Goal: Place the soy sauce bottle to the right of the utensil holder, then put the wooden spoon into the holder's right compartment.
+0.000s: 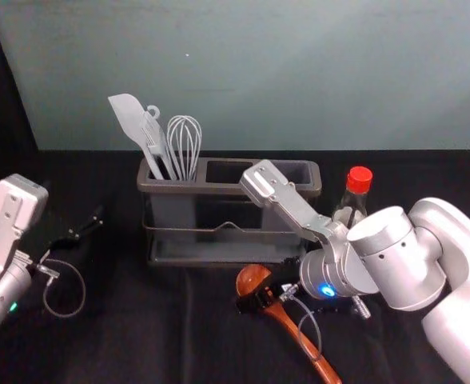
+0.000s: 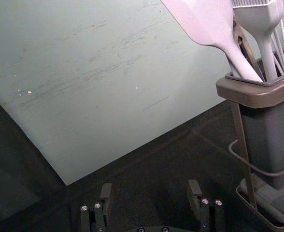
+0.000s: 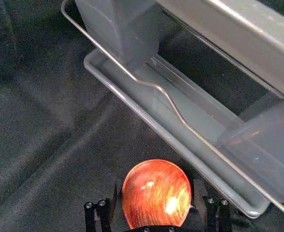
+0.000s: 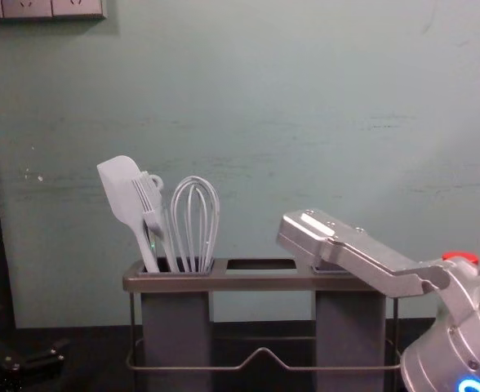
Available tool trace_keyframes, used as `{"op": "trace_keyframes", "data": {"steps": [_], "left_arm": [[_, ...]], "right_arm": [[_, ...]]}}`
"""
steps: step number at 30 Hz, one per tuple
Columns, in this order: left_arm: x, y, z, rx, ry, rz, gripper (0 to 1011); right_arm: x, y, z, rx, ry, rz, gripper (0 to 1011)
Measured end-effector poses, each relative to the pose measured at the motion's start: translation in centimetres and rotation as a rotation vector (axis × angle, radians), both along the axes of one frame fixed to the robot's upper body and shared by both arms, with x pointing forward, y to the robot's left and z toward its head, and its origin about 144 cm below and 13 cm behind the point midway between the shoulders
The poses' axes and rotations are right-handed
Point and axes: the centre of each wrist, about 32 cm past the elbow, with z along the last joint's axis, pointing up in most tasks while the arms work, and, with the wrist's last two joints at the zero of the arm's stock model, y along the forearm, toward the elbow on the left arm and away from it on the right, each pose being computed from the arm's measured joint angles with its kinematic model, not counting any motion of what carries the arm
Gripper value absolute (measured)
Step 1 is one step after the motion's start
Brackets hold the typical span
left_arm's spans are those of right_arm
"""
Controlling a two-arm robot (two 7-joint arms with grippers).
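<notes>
straddling the spoon [image 1: 253, 278] — right pincer [image 1: 262, 298], its arm [image 1: 399, 260] hiding the lower bottle [image 1: 355, 198]

Utensil holder [image 1: 219, 190] — spatula [image 1: 129, 116], brush [image 2: 259, 19] and whisk [image 1: 185, 140] in its left compartment [image 1: 173, 212]; bottle [image 1: 359, 181] to its right; spoon [image 1: 252, 278] in front.

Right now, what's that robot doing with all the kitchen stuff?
The robot's right end effector is in front of the utensil holder, with its open fingers on either side of the wooden spoon. The spoon is not yet in the right compartment. The soy sauce bottle is already to the right of the holder. The left end effector is off to the left, open and empty.
</notes>
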Motion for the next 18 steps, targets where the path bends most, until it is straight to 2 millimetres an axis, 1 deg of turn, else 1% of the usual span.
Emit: {"op": "trace_keyframes", "data": {"steps": [18], "left_arm": [[0.0,0.0,0.0,0.0,0.0,0.0,1011]], "right_arm": [[0.19,0.13,-0.24,0.0,0.004,-0.004,1002]]}}
